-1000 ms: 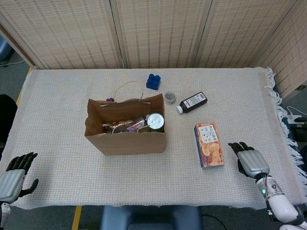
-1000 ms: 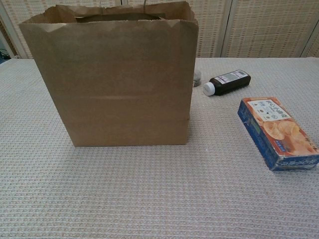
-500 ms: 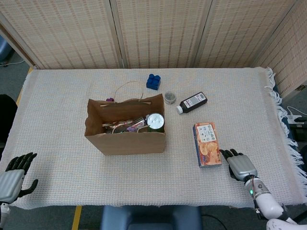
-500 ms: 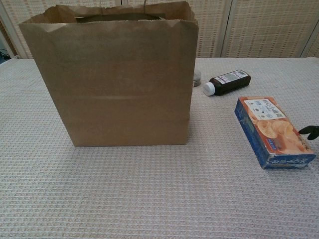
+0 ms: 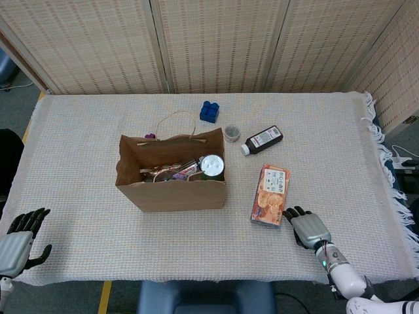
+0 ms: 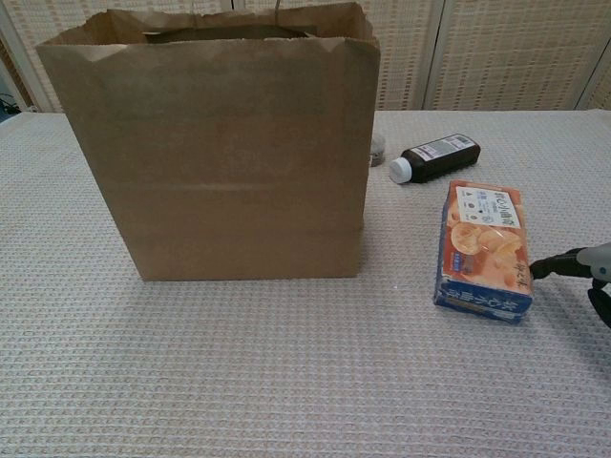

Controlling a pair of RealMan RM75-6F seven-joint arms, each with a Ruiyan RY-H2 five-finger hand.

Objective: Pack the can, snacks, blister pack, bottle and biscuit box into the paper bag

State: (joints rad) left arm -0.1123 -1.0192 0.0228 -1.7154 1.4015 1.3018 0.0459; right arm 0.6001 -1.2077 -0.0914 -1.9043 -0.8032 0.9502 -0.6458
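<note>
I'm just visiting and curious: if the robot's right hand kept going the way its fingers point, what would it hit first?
The biscuit box. The right hand already has fingertips at its near corner; beyond lies the paper bag, though depth is hard to judge.

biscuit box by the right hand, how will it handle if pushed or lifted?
The biscuit box lies flat on the woven cloth, so it likely slides or pivots rather than tips. It looks like stiff cardboard, probably light. With the right hand at one corner, expect rotation.

lab-type rig: woven screens (image 5: 216, 42) round cloth-covered table (image 5: 78, 131).
</note>
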